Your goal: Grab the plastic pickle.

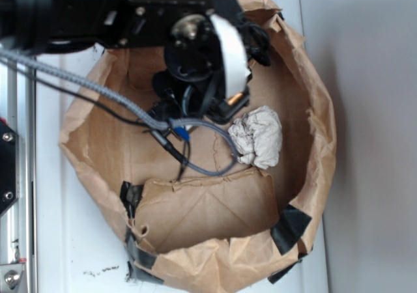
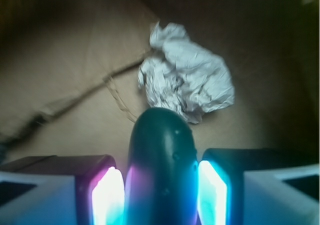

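claw (image 2: 161, 190): closed on the pickle (image 2: 161, 160), one glowing pad against each side | pickle: rounded end sticks out past the pads, over the bag floor | paper ball (image 2: 186, 80): just beyond, toward the paper bag's (image 1: 313, 97) right wall

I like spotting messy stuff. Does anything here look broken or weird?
Yes. The paper bag is torn, crumpled and patched with black tape. A crumpled paper wad lies inside. The plastic pickle sits between the gripper pads.
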Tool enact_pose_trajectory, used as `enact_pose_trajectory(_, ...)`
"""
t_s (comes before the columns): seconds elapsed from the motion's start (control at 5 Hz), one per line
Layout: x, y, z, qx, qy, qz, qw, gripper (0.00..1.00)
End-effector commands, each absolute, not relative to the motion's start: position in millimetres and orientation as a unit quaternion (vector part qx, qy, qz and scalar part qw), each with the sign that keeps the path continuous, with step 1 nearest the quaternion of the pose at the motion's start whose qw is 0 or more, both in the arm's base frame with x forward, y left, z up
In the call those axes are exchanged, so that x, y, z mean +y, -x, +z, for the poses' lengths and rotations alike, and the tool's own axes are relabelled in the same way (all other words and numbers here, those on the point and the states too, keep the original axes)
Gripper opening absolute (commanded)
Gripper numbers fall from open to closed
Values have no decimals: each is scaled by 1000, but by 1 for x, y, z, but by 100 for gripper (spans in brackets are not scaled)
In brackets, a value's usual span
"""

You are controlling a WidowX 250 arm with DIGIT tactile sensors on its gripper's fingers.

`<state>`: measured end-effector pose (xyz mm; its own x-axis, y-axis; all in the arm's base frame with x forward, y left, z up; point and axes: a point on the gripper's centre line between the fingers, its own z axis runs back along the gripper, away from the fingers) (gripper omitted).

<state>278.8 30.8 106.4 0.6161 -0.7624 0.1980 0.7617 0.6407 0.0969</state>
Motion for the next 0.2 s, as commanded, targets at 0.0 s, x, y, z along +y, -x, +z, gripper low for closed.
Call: enact_pose_trajectory(0.0, 3, -279, 143, -73, -56, -353, 931, 0)
